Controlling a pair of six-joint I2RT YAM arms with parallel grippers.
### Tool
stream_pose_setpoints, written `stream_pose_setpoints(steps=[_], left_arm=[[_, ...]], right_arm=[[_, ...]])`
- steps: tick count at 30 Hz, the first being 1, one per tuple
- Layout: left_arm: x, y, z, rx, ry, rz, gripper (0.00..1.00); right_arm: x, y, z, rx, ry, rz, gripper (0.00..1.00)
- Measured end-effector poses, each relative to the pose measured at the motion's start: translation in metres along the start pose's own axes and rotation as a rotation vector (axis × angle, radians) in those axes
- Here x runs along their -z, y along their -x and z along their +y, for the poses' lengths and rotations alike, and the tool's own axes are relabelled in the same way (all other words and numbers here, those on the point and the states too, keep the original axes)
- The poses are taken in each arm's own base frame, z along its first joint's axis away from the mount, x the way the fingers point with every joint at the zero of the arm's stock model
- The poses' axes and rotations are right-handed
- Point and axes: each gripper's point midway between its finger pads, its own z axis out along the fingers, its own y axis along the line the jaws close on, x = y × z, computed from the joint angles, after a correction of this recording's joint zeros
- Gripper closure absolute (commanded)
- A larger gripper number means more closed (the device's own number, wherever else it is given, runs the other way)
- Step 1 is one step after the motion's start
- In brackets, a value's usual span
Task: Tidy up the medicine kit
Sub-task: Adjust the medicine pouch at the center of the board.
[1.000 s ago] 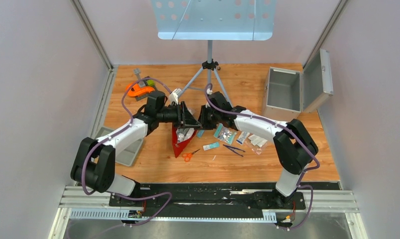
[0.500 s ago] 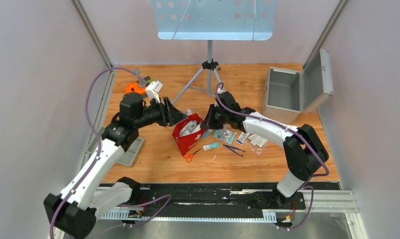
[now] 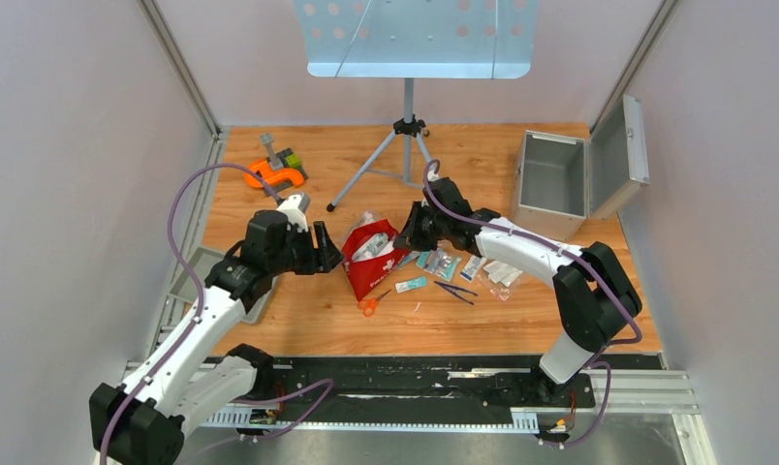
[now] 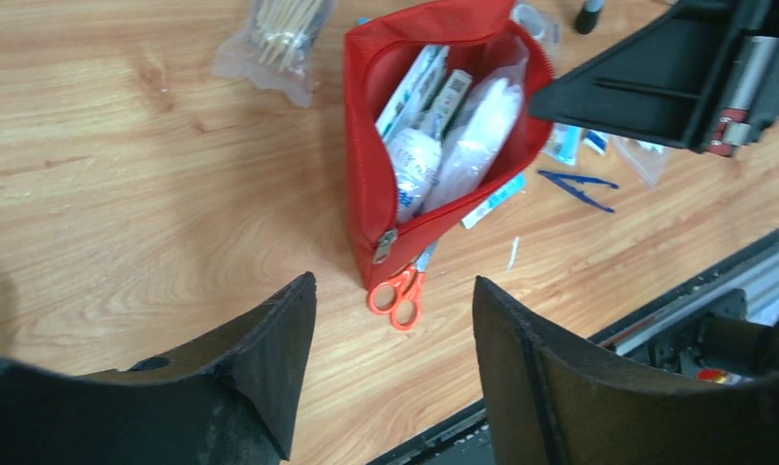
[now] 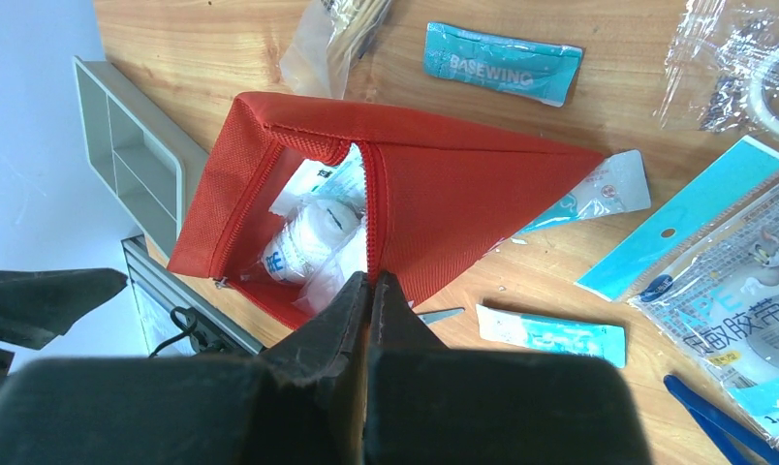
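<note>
Top external view: nearest, the scissors (image 3: pixel 367 305) are seen touching the near end of the pouch (image 3: pixel 371 266), as they were a second ago. The left gripper (image 3: pixel 326 256) is held just left of the pouch and apart from it. A second ago it was pressed against the pouch, facing the right gripper (image 3: pixel 406 232); since then it has been drawn back to the left and its arm swung outward. In the left wrist view, the left gripper (image 4: pixel 392 315) is seen released, its jaws spread wider than before, with nothing between them. The pouch (image 4: pixel 361 145) is shown with its mouth unzipped and white packets inside.

In the right wrist view, the right gripper (image 5: pixel 371 281) is clenched on the pouch's (image 5: pixel 463 208) rim, as before. The pouch, earlier stretched between both grippers, is now held up from its right side only. Packets and tweezers (image 3: pixel 455 289) are left scattered to its right, unmoved. A grey tray (image 3: pixel 194 269) is partly hidden under the left arm.

Farther back, the clamp (image 3: pixel 274 174) and stand (image 3: pixel 408 126) are unchanged. The grey box (image 3: pixel 550 184) is seen at the far right corner, well apart from both grippers, its lid swung open to the right.
</note>
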Motion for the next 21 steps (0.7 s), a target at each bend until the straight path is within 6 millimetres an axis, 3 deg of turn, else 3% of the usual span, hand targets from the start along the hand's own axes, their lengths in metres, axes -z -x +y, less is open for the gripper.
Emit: stream_pose_setpoints(steps=[5,14,18,21], left_arm=[[-0.011,-0.001,0.012,0.016,0.056,0.009,0.45],[-0.041,-0.014,0.024,0.051,0.074,0.057,0.51],[-0.049,-0.013,0.024,0.059,0.070,0.061,0.66],[-0.053,-0.012,0.021,0.067,0.055,0.061,0.85]], right_arm=[[0.000,0.000,0.001,0.001,0.003,-0.001,1.00],[0.000,-0.001,0.001,0.001,0.009,0.004,1.00],[0.000,-0.001,0.001,0.001,0.009,0.004,1.00],[-0.001,-0.001,0.001,0.002,0.012,0.001,1.00]])
